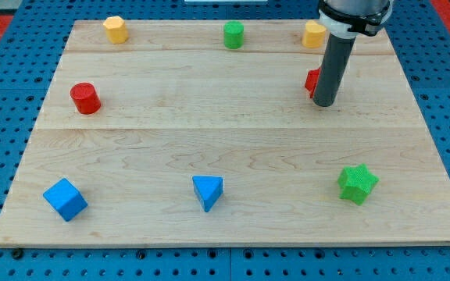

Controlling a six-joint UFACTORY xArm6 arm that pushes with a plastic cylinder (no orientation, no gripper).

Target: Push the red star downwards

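Nearest the view's bottom edge lie three blocks on the wooden board: a blue cube at the bottom left, a blue triangular block near the bottom centre, and a green star at the bottom right. All three stand well apart from one another.

At mid-height on the view's left sits a red cylinder. Along the view's top edge of the board are a yellow block at the left, its shape faceted but not clearly resolvable, a green cylinder at the centre, and a second yellow block at the right, partly hidden by the arm housing.

The red star lies in the upper right area of the board, below the second yellow block. Only its left portion shows; the rest is hidden behind the rod.

The arm carries no fingers or jaws, only a straight dark rod that grasps nothing. My tip rests on the board at the red star's lower right side, directly against or just beside it; actual contact cannot be confirmed. The tip is well apart from every other block.
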